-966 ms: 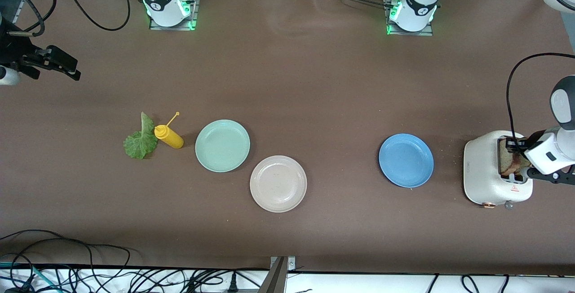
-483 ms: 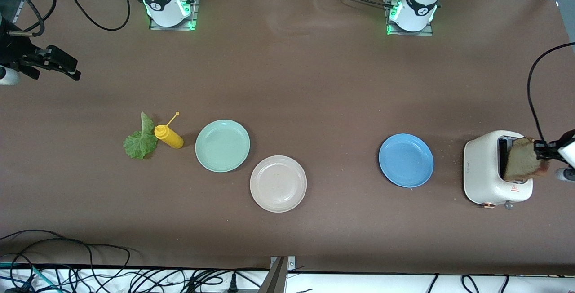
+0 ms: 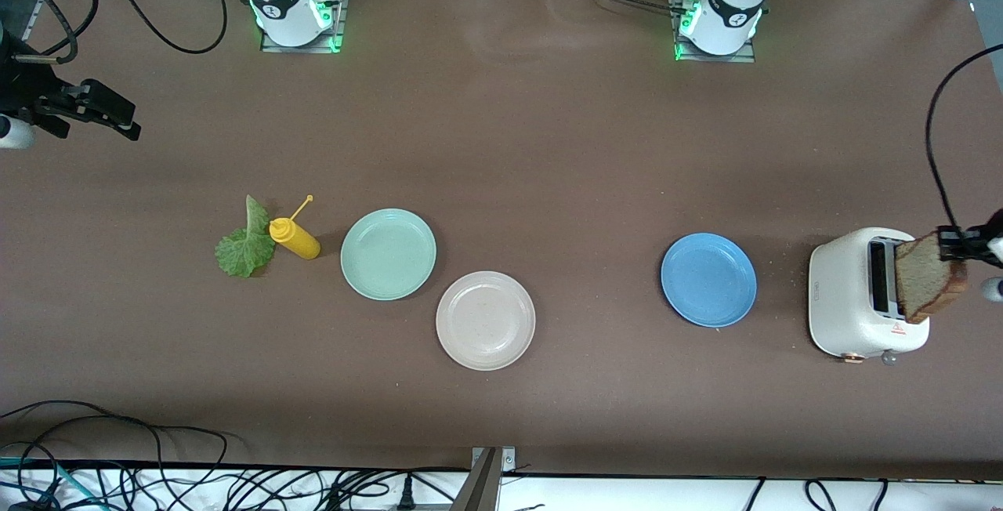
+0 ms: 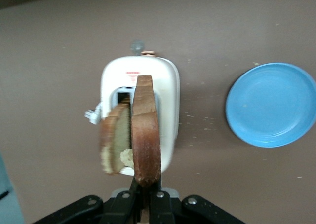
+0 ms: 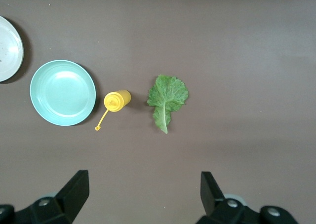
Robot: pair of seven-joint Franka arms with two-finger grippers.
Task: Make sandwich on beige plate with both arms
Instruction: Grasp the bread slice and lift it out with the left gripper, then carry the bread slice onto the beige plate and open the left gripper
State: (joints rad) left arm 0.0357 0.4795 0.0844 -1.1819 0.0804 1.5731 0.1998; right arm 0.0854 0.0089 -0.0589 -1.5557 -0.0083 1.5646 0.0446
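My left gripper (image 3: 953,248) is shut on the edge of a tan bread slice (image 3: 929,277) with a dark crust and holds it upright in the air over the white toaster (image 3: 846,299). In the left wrist view the gripper (image 4: 145,185) pinches that slice (image 4: 146,130). A second, blurred slice (image 4: 115,137) shows beside it over the toaster (image 4: 168,83); I cannot tell whether it sits in the slot. The beige plate (image 3: 485,320) is bare. The lettuce leaf (image 3: 243,248) lies flat toward the right arm's end. My right gripper (image 3: 110,113) waits open and empty, high over that end.
A mint green plate (image 3: 388,254) sits near the beige plate's rim. A yellow squeeze bottle (image 3: 294,238) lies beside the lettuce. A blue plate (image 3: 708,280) sits beside the toaster. In the right wrist view the lettuce (image 5: 167,98), bottle (image 5: 116,100) and mint plate (image 5: 62,92) show below.
My left gripper has lifted the bread slice up out of the toaster slot and drawn it toward the left arm's end of the table. The right arm has not moved.
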